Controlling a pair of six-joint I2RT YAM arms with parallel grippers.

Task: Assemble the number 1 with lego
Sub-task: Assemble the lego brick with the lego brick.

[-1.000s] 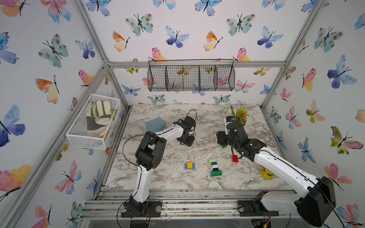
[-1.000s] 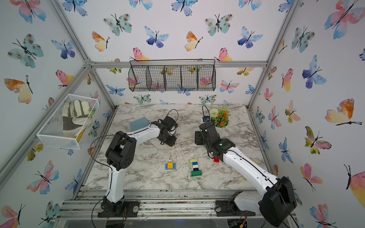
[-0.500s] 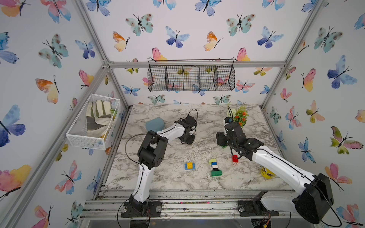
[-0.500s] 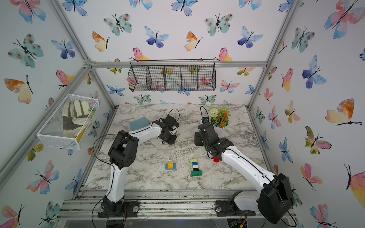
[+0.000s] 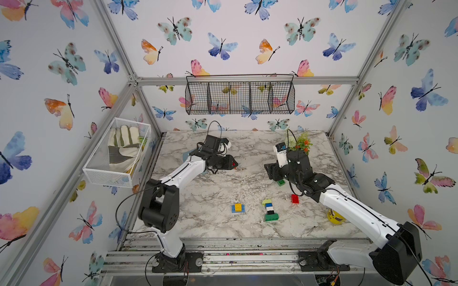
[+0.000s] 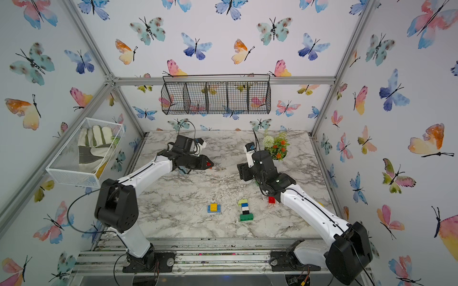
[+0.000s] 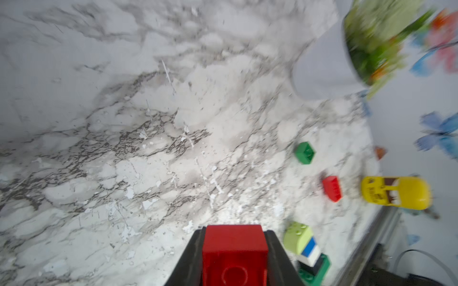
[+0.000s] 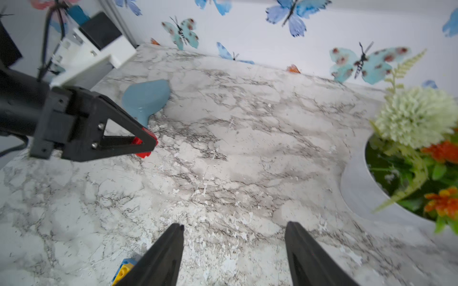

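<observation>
red lego (image 7: 234, 250) in outstretched left end effector (image 8: 146, 146)

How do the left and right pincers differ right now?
The left pincer is shut on a red brick; the right pincer is open and empty. The left pincer is near the pale blue scoop; the right pincer is nearer the flower pot. Both are black.

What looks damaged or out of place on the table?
The marble tabletop is chipped, with white flakes across its middle. A yellow printed container, no brick, sits near the table edge. The red brick in the left gripper looks squarely held.
</observation>
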